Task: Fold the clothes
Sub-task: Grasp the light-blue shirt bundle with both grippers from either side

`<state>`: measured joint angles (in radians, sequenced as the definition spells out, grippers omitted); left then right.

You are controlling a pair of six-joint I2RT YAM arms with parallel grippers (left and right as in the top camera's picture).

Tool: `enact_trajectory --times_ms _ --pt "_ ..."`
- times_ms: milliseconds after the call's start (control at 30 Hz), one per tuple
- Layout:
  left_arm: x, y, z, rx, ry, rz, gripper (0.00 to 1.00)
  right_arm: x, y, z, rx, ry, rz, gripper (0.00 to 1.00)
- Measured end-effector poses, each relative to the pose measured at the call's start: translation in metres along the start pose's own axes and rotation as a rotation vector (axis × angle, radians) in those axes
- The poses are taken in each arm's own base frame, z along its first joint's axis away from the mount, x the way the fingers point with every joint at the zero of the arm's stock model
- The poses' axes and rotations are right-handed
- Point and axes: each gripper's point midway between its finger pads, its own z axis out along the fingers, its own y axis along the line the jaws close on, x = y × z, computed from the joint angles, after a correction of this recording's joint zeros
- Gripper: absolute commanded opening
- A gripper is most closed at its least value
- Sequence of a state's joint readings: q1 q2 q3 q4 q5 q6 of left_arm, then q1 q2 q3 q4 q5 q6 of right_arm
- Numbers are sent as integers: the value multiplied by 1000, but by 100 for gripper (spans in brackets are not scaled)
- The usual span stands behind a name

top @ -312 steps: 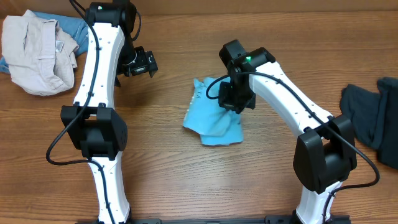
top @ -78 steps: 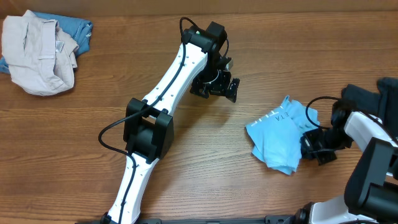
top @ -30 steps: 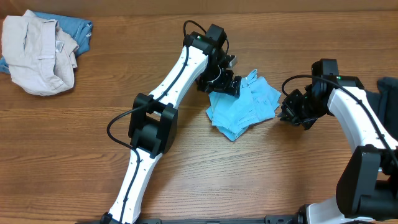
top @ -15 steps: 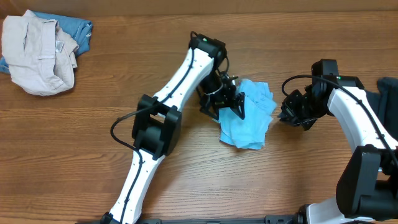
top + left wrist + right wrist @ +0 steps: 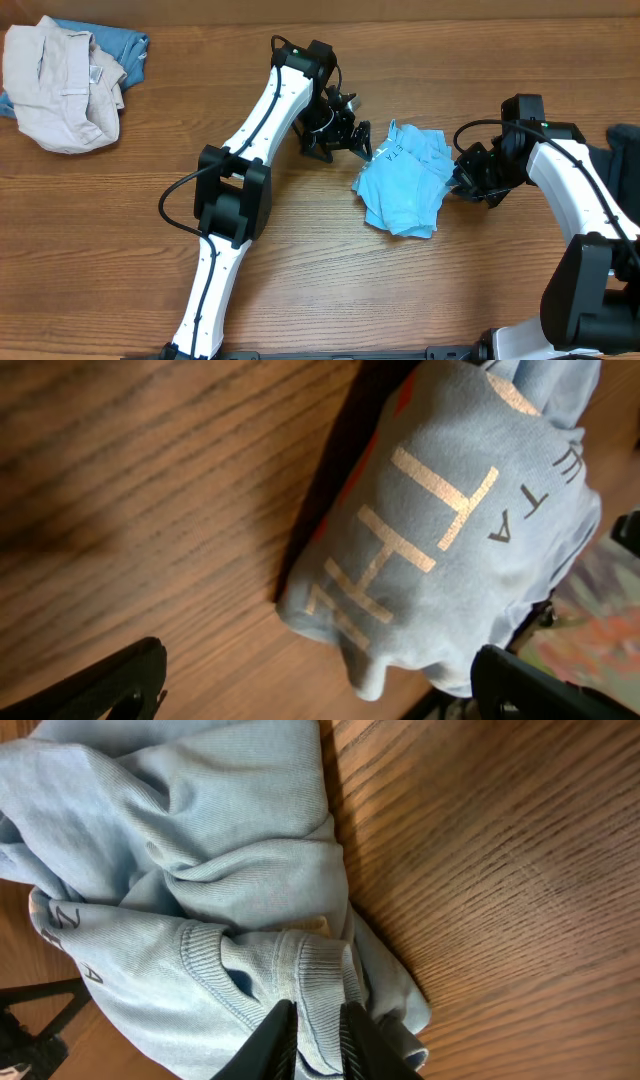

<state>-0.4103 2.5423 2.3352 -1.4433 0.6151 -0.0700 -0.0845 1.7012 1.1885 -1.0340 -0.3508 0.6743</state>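
The sky-blue T-shirt (image 5: 403, 188) lies crumpled on the wooden table, right of centre. Its white lettering shows in the left wrist view (image 5: 440, 530). My left gripper (image 5: 350, 140) is open and empty, just off the shirt's upper left edge; its two fingers (image 5: 320, 695) are spread wide with the shirt just beyond them, untouched. My right gripper (image 5: 468, 182) is at the shirt's right edge. In the right wrist view its fingers (image 5: 318, 1032) are slightly open at a ribbed collar fold of the shirt (image 5: 200, 840).
A beige garment (image 5: 58, 85) lies on a denim-blue one (image 5: 125, 48) at the far left corner. A dark navy garment (image 5: 600, 190) lies at the right edge, behind my right arm.
My left gripper has moved down and right, toward the shirt. The shirt has shifted right, up to my right gripper. The right arm has moved to the right.
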Motion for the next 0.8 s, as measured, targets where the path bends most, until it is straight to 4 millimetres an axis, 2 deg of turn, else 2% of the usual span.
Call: enact_trajectory --times_ms 100,233,333,500,700,733,767,800 --pt "-12 -5 4 -13 -45 84 100 2 -2 0 9 9 9 37" --pt "-19 -39 20 42 -73 197 100 5 -5 0 19 20 8 37" --pt "-17 -55 27 73 -67 229 100 5 -5 0 19 20 1 37" --pt "-22 -58 31 94 -86 250 100 6 -5 0 22 23 -3 37" --pt "0 -62 67 110 -1 250 100 7 -6 0 24 26 -3 37" --pt "6 -67 76 111 18 259 94 7 -6 0 25 27 -3 37" --pt "8 -70 79 112 27 264 83 7 -6 0 25 27 -2 37" --pt "12 -76 83 113 38 275 67 7 -6 0 25 27 -2 37"
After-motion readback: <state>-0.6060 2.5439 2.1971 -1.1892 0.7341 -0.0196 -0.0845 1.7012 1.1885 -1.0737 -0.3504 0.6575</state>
